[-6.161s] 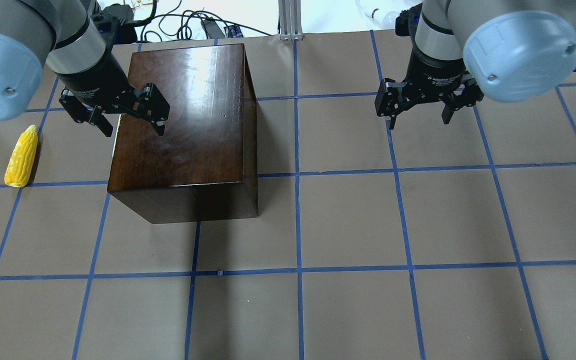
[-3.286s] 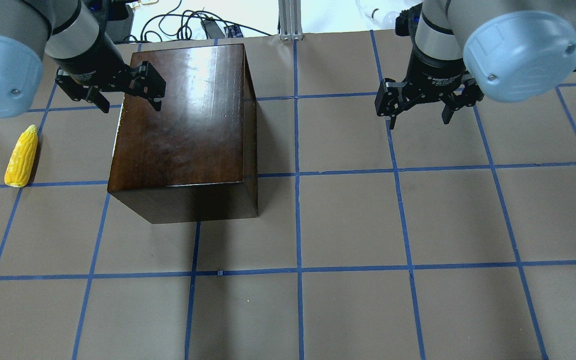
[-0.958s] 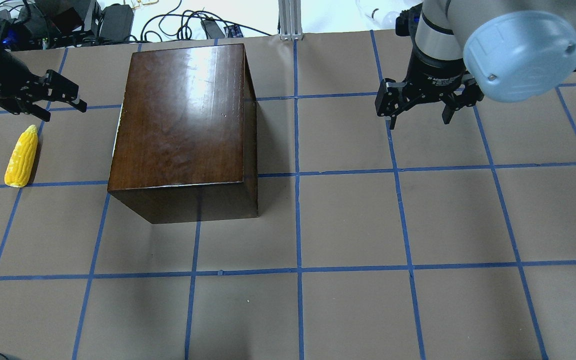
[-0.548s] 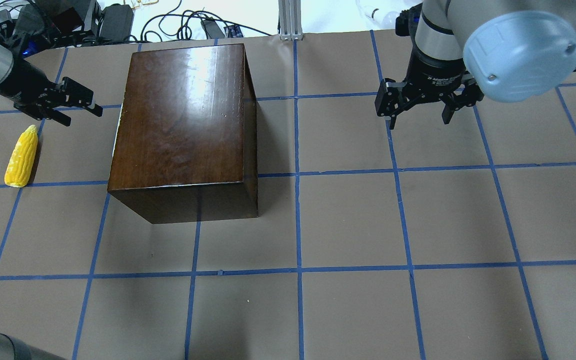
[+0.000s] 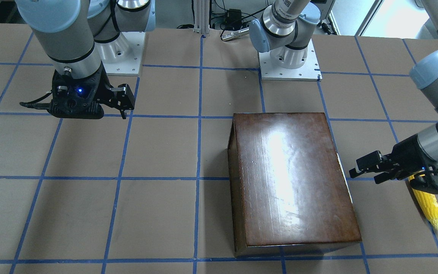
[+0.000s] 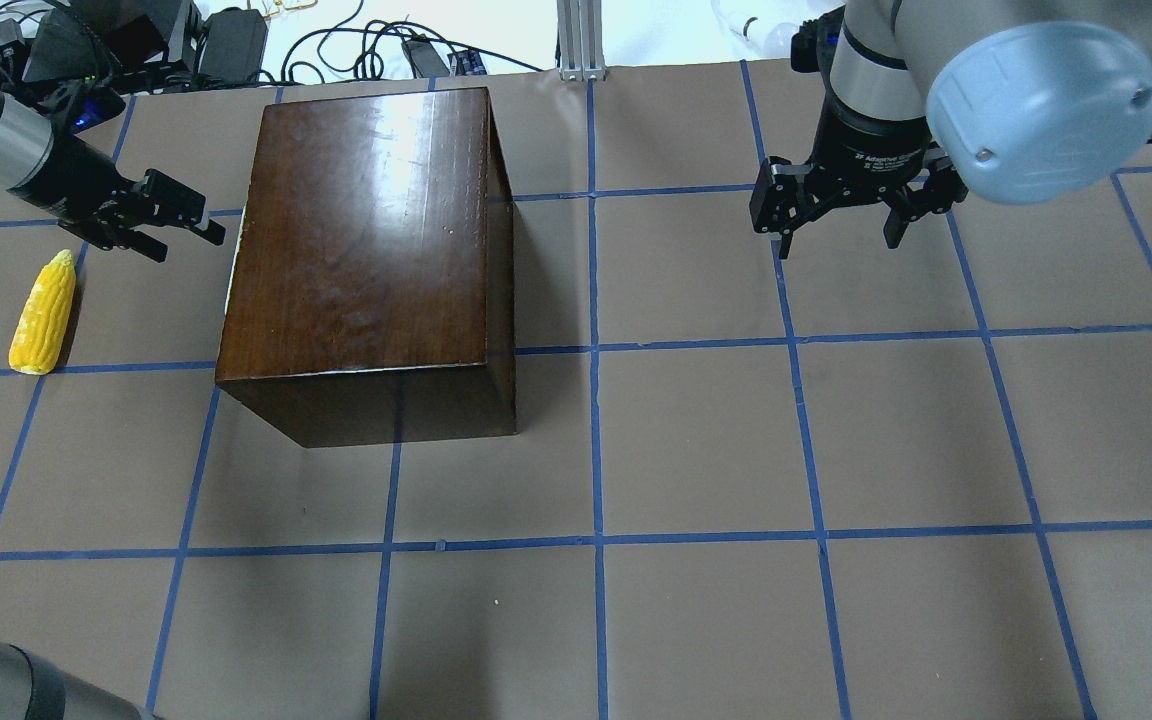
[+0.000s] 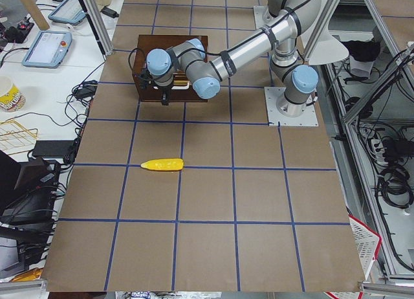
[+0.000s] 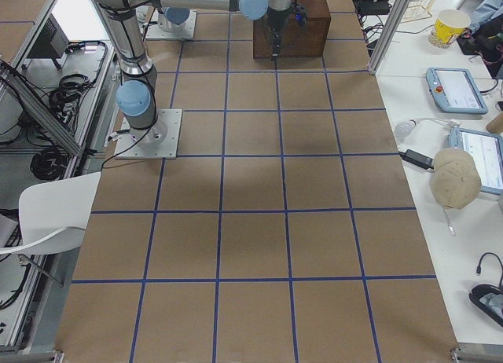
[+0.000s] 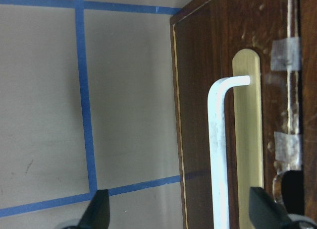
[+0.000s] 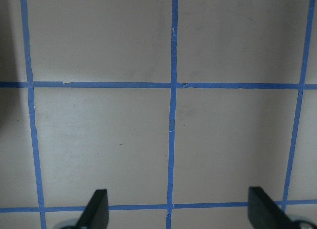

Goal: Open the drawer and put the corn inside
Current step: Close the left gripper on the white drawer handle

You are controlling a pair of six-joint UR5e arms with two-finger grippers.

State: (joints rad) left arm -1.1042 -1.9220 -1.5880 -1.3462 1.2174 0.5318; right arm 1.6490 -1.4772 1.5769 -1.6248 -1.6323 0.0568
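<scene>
Currently the left gripper is tilted a little, well above the table, with its fingers pointing mostly down beside the face of the dark-brown wooden box that looks toward the robot's left. Its jaws are spread wide and hold nothing, and its tips are close to that face but apart from it. The drawer is pushed in, its dark front panel about flush with the box. In the left wrist view a white bent-bar handle on a brass plate runs along the panel. The handle lies between the two fingertips, nearer the one on that view's right. The corn lies flat on the table on the robot's left of the box, apart from it and near the left gripper, with its paler tip pointing away from the robot. The right gripper hangs well apart from the box on the robot's right side, fingers pointing down, jaws wide and empty, with only bare table and blue tape lines below it.
</scene>
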